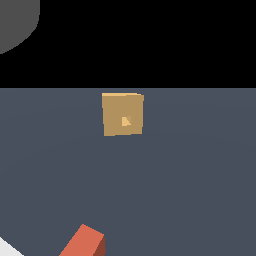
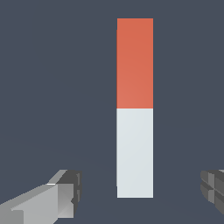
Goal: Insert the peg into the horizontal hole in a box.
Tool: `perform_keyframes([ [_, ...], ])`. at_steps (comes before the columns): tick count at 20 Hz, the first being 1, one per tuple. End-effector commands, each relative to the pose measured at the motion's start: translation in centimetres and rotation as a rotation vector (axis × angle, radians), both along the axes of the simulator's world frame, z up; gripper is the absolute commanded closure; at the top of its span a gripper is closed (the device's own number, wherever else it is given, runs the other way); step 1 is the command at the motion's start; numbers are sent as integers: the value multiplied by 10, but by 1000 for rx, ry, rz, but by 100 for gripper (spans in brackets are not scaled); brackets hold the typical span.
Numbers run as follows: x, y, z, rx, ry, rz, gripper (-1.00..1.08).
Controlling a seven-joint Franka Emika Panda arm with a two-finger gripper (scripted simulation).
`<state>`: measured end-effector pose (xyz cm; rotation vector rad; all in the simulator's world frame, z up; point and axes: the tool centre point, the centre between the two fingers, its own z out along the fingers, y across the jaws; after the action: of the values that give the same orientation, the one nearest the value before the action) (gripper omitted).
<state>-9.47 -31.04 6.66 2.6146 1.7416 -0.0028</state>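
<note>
The tan box [image 1: 123,114] stands on the dark grey floor near the middle of the exterior view, its small hole [image 1: 125,121] in the centre of the facing side. The peg [image 2: 134,107], half orange-red and half pale white, lies flat on the floor in the wrist view; its orange-red end [image 1: 84,242] shows at the lower edge of the exterior view, well apart from the box. My gripper [image 2: 140,197] is open, hovering over the peg's white end, with one finger [image 2: 48,199] on each side and nothing touching the peg.
A pale white patch [image 1: 7,248] shows in the exterior view's lower left corner. A grey rounded shape [image 1: 17,20] sits in the upper left corner against the black background.
</note>
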Motion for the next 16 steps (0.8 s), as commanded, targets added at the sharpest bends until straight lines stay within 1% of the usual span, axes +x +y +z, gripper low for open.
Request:
perform_keyframes([
  [1, 1, 1, 0, 0, -1, 1, -92],
  [5, 0, 1, -8, 0, -1, 1, -92],
  [12, 0, 0, -41, 1, -1, 0, -92],
  [16, 0, 0, -50, 1, -1, 0, -92],
])
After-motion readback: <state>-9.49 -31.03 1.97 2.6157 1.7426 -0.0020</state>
